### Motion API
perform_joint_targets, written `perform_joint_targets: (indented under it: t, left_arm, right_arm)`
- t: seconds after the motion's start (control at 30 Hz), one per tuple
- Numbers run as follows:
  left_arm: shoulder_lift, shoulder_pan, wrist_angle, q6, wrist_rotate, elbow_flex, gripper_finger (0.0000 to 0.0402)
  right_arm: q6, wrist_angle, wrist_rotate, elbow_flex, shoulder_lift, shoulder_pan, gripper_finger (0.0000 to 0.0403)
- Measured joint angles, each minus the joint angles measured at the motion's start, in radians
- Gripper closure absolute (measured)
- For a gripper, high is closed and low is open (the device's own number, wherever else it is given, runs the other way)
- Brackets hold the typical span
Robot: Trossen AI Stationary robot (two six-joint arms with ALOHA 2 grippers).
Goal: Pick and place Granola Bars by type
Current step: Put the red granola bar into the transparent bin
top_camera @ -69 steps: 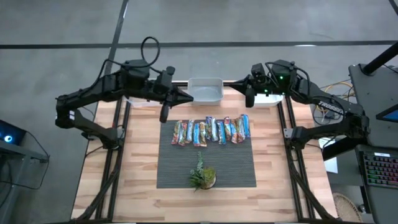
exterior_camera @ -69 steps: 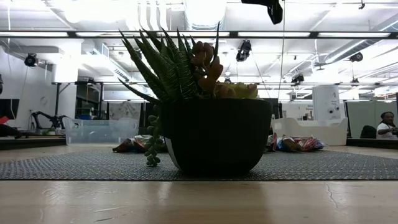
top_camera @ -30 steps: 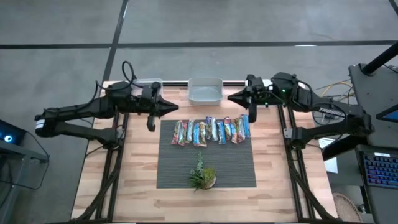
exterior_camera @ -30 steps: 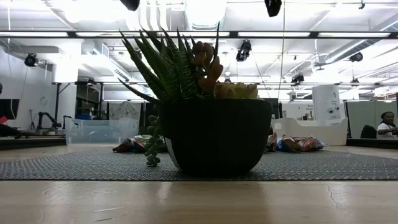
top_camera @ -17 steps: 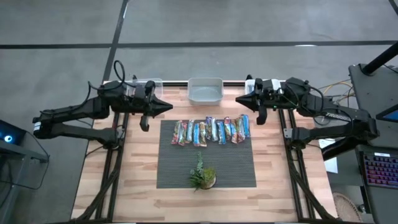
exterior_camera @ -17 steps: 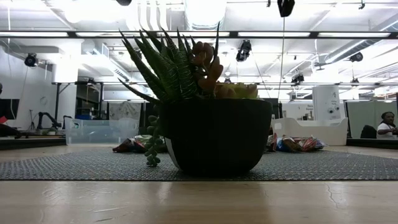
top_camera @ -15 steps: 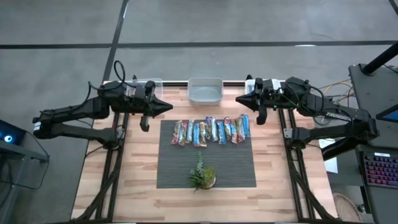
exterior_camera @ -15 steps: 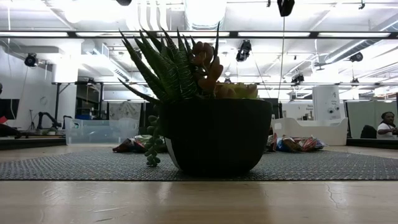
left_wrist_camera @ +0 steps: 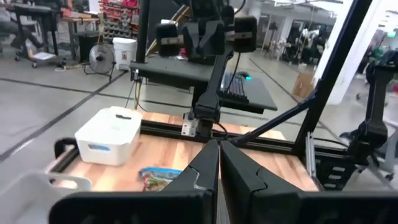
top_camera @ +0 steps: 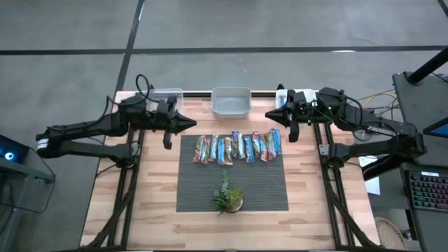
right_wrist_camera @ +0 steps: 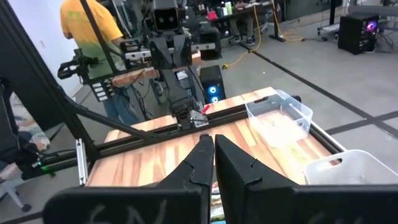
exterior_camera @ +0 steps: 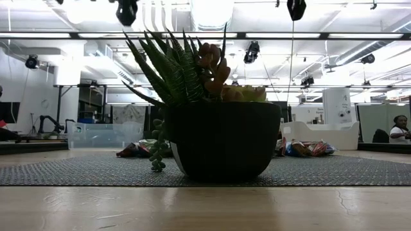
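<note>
Wooden bench (top_camera: 157,196), dark mat (top_camera: 203,185): Granola Bars (top_camera: 239,147) lay untouched in one row. My left jaws (top_camera: 192,120) and right jaws (top_camera: 268,114), both closed and empty, flanked the row to start sorting.

A robotics lab or workshop in an open industrial hall. The polished concrete floor (top_camera: 280,28) surrounds a wooden table (top_camera: 161,196) framed in aluminium rails. Ceiling strip lights (exterior_camera: 212,35) run above distant workstations. A keyboard (top_camera: 427,189) sits at 3 o'clock of the table. A person in a yellow shirt (right_wrist_camera: 93,31) stands among benches and cables.
</note>
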Motion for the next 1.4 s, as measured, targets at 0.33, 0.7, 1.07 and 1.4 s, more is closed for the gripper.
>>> perform_joint_targets:
  t: [0.33, 0.7, 1.07, 1.4]
  left_arm:
    - [0.005, 0.003, 0.153, -0.172, -0.006, -0.218, 0.0402]
    - [0.007, 0.003, 0.268, -0.192, -0.014, -0.287, 0.0402]
    - [-0.088, 0.008, 0.257, -0.060, -0.037, -0.287, 0.0402]
    - [-0.236, 0.017, 0.246, -0.066, -0.079, -0.399, 0.0402]
  right_arm:
    - [-0.003, 0.000, 0.000, -0.010, 0.002, 0.000, 0.0394]
    - [-0.004, -0.006, -0.001, -0.015, 0.006, 0.000, 0.0394]
    - [-0.029, -0.008, -0.001, -0.030, 0.006, 0.000, 0.0394]
    - [-0.028, -0.008, -0.001, -0.030, 0.006, 0.000, 0.0394]
